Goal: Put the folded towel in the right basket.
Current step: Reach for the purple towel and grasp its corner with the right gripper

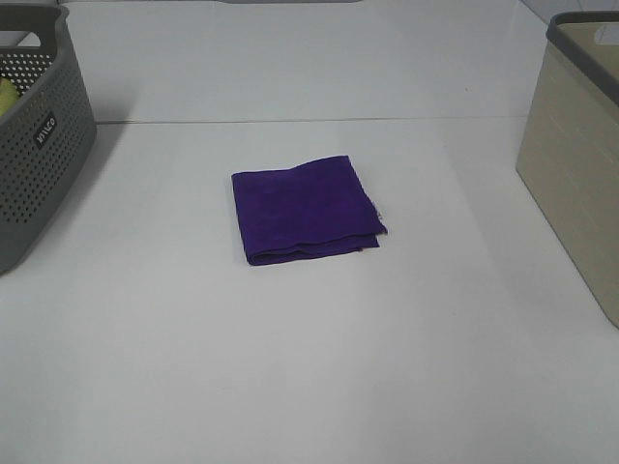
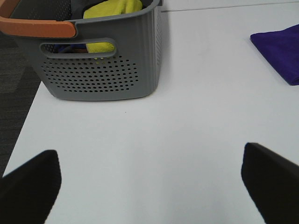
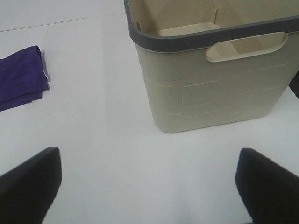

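A folded purple towel (image 1: 305,210) lies flat in the middle of the white table; its edge also shows in the left wrist view (image 2: 279,52) and in the right wrist view (image 3: 21,77). The right basket (image 1: 577,155) is beige with a dark grey rim and stands at the table's right edge; in the right wrist view (image 3: 219,74) its inside looks empty. Neither gripper shows in the exterior high view. My left gripper (image 2: 149,186) is open and empty over bare table. My right gripper (image 3: 149,186) is open and empty in front of the beige basket.
A grey perforated basket (image 1: 39,135) stands at the table's left edge; in the left wrist view (image 2: 103,51) it has an orange handle and holds a yellow cloth (image 2: 112,11). The table's left edge drops to dark floor (image 2: 14,93).
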You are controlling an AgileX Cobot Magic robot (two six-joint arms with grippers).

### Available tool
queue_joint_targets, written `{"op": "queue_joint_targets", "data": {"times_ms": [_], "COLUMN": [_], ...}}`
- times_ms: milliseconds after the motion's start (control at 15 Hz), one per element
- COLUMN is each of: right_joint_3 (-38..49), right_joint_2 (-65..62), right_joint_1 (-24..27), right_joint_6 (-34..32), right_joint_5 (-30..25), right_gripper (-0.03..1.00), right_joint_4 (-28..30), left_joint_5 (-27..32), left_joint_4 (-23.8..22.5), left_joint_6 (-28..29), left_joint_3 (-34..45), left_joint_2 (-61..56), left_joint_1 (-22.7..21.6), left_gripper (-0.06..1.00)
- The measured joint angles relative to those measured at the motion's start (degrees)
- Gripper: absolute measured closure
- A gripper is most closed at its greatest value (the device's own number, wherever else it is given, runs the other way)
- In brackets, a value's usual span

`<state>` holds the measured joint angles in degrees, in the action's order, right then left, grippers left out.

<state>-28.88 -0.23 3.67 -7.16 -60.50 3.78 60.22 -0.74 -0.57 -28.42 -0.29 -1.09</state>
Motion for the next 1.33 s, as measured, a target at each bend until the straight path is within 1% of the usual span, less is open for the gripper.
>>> {"op": "queue_joint_targets", "data": {"times_ms": [1333], "right_joint_3": [0.0], "right_joint_2": [0.0], "right_joint_1": [0.0], "right_joint_6": [0.1], "right_joint_5": [0.0], "right_gripper": [0.05], "right_joint_4": [0.0], "left_joint_5": [0.0], "left_joint_4": [-0.1], "left_joint_6": [0.0], "left_joint_3": [0.0], "left_joint_2": [0.0], "left_joint_1": [0.0], "left_gripper": [-0.05]}}
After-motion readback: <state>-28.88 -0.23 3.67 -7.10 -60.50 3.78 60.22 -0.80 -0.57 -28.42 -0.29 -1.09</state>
